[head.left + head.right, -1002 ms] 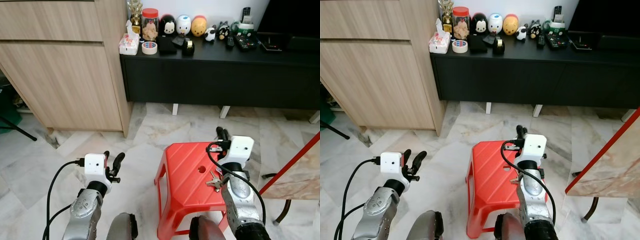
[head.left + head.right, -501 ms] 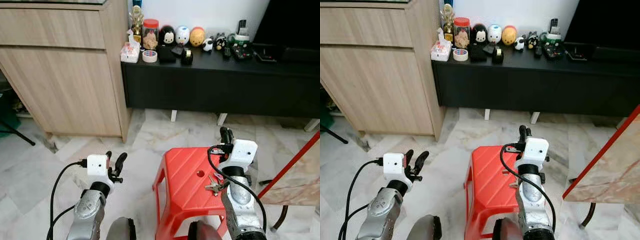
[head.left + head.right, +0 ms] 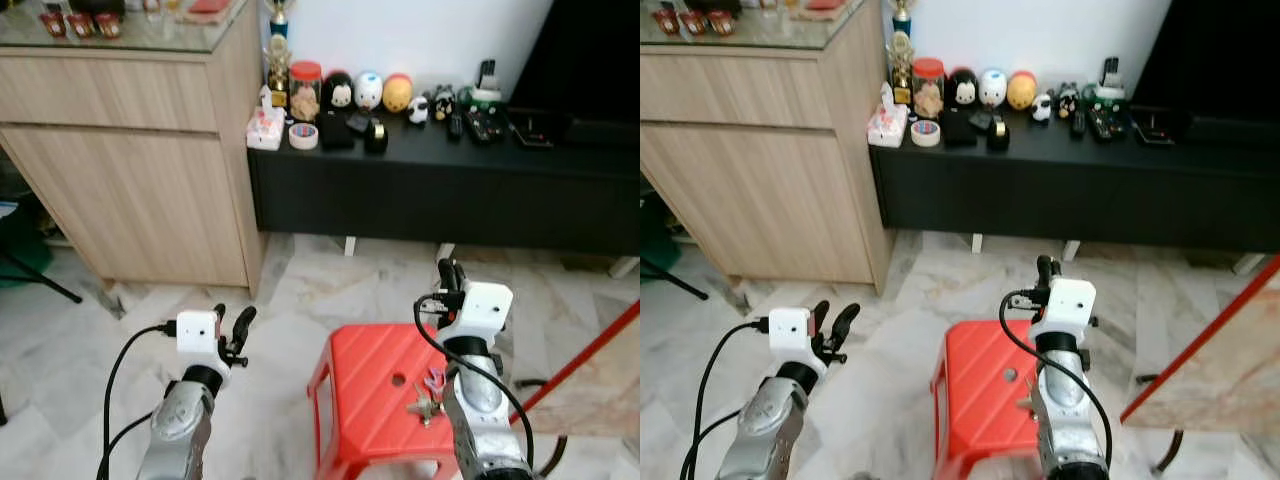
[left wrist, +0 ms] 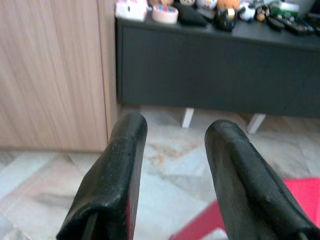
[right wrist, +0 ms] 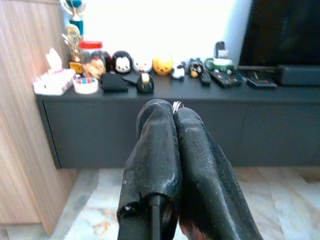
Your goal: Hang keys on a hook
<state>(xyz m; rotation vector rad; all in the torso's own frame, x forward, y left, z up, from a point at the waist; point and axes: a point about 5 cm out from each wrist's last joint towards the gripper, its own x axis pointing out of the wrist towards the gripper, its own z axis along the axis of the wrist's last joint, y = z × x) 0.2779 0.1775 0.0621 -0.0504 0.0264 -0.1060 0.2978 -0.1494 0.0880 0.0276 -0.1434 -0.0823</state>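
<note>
A bunch of keys (image 3: 425, 397) with a pink tag lies on the red plastic stool (image 3: 365, 385), close to its centre hole. My right gripper (image 3: 447, 272) is held over the stool's far edge, pointing forward at the black cabinet, its fingers (image 5: 165, 130) pressed shut. A small glint of metal (image 5: 176, 104) shows at their tips; I cannot tell what it is. My left gripper (image 3: 228, 318) hangs over the marble floor to the left of the stool, open with nothing between its fingers (image 4: 120, 150).
A long black low cabinet (image 3: 450, 170) runs along the wall ahead, holding figurines, a jar, tape and remotes. A wooden sideboard (image 3: 130, 170) stands at the left. A red-edged marble slab (image 3: 600, 370) leans at the right. Pale marble floor (image 3: 290, 280) lies between.
The camera has risen and tilted up: stool and arms sit lower in the picture, and the sideboard's glass top has come into sight. Both grippers have risen too.
</note>
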